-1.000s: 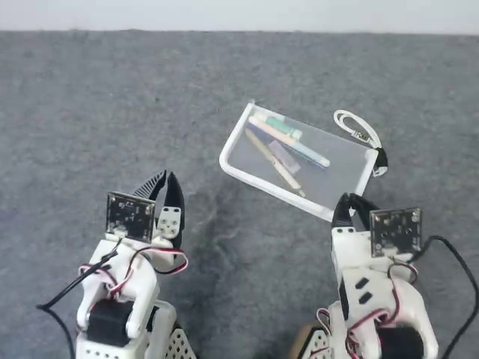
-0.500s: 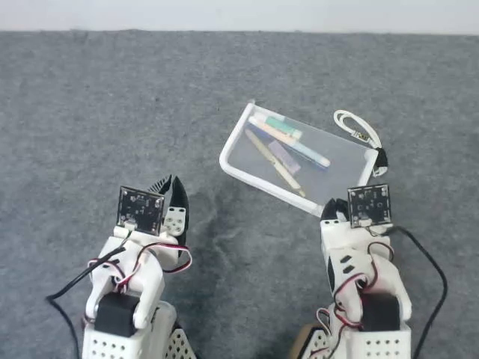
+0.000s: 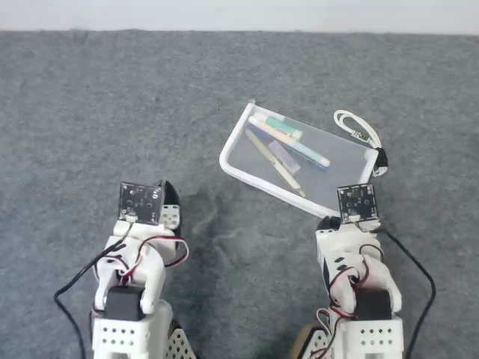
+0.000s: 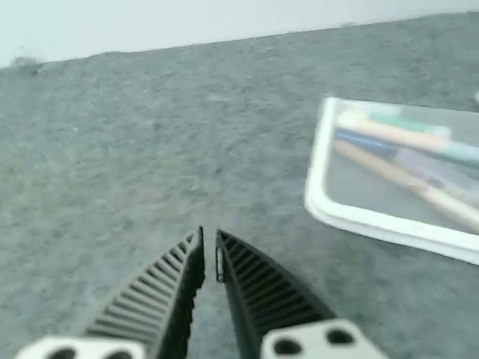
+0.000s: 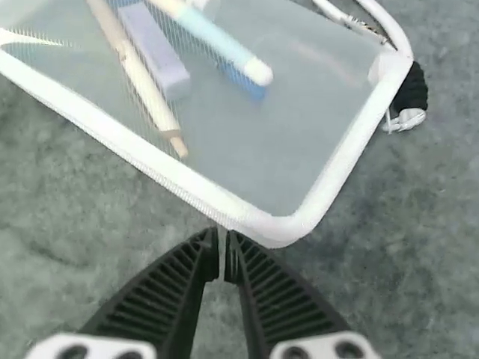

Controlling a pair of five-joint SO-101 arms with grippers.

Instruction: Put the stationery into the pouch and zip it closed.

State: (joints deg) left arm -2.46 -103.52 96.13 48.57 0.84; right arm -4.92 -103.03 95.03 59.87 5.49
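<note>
Grey carpet (image 3: 112, 97) bears a clear, white-edged pouch (image 3: 343, 169) holding pens (image 3: 289, 141); left gripper (image 4: 209, 236) and right gripper (image 5: 222, 236) sit closed, empty.

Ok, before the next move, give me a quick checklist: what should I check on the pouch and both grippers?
1. All stationery in the pouch: ok.
2. Zip fully closed: cannot tell; the pull sits at a corner.
3. Empty left gripper: ok, shut on nothing.
4. Empty right gripper: ok, shut.
5. Gap between right gripper and pouch: cannot tell; tips sit at its rim.
</note>
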